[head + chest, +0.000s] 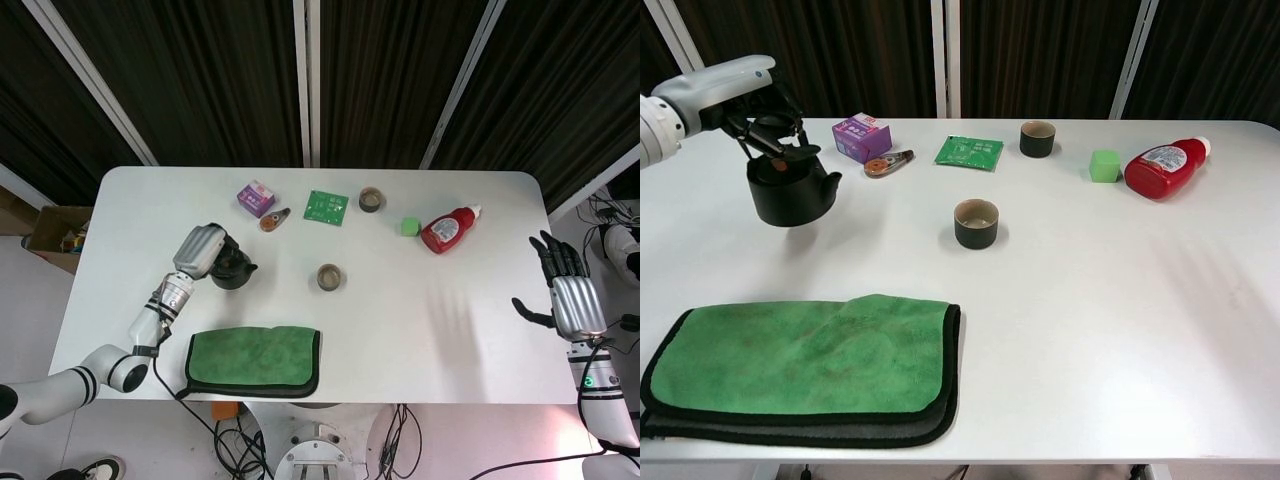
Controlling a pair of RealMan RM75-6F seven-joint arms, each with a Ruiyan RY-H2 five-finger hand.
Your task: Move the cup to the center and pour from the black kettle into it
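Now | your left hand (pixel 752 108) grips the black kettle (pixel 790 190), seemingly lifted | cup (pixel 976 223) to its right, bare table (pixel 1120 300) between | right hand (pixel 572 296) splayed, off the table edge.

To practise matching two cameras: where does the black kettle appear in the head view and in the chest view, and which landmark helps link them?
Head view: the black kettle sits left of centre, gripped by the left hand.
Chest view: the kettle is at upper left, lifted off the table.
Shared landmark: the green cloth lies nearer the robot than the kettle in both.
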